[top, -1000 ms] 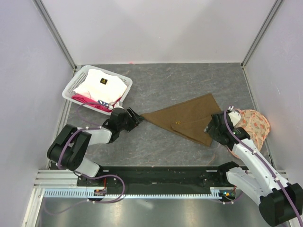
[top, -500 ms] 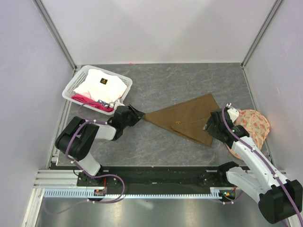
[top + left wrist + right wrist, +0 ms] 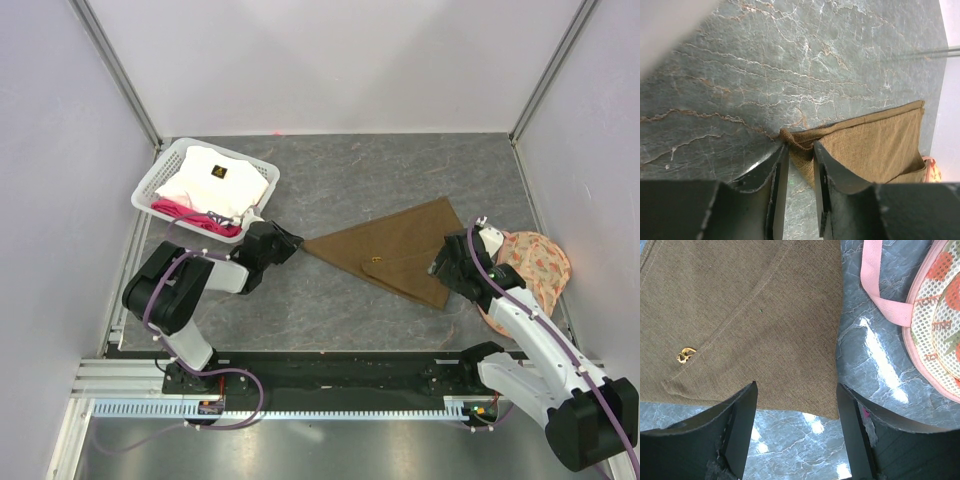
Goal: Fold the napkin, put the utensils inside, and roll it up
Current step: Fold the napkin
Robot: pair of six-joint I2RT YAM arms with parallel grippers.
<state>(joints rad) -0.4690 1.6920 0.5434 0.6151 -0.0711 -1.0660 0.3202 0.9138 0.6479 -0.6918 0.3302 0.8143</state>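
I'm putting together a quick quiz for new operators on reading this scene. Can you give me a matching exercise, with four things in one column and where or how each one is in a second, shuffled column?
Things:
1. napkin
2. white basket
3. floral fabric piece
4. left gripper

Places or states:
A. at the table's right edge
B. pinched onto a cloth corner
C. folded into a triangle, mid-table
D. far left, holding a white cloth

Pairs: 1-C, 2-D, 3-A, 4-B.
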